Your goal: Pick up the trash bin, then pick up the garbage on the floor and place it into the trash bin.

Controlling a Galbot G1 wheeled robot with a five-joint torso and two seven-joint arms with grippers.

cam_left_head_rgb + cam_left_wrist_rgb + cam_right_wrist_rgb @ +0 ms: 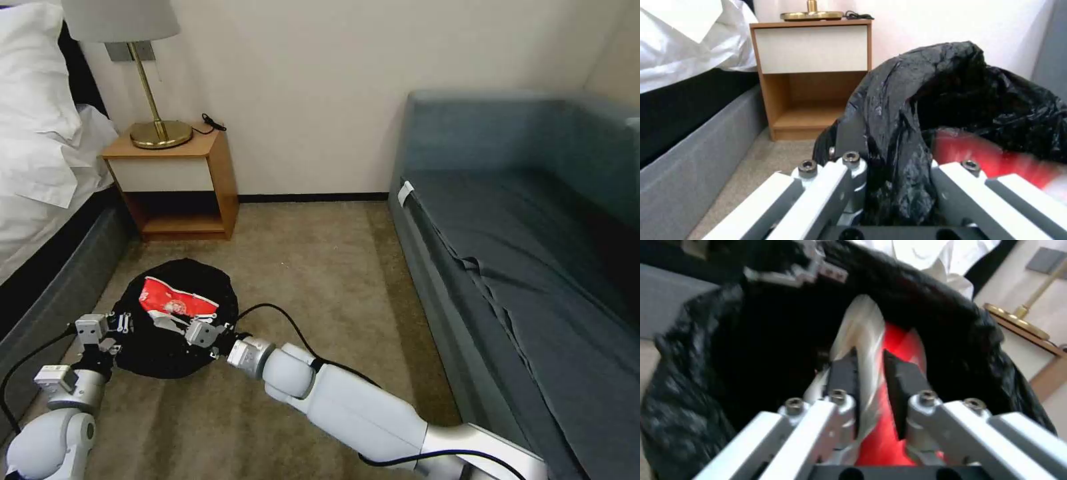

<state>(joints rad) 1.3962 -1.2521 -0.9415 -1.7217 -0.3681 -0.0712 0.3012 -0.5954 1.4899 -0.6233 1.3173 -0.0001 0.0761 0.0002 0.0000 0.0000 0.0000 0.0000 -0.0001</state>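
The left gripper (123,328) is clamping the trash bin (175,360) rim, while the right gripper (175,319) is releasing a red-and-white packet (175,301) over its black-lined opening.

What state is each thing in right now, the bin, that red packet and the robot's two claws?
trash bin: held by its bag rim, mouth open.
red-and-white packet: being released, over the bin's mouth.
left gripper: shut on the bag rim.
right gripper: opening to release the packet.
lamp: upright on the nightstand.
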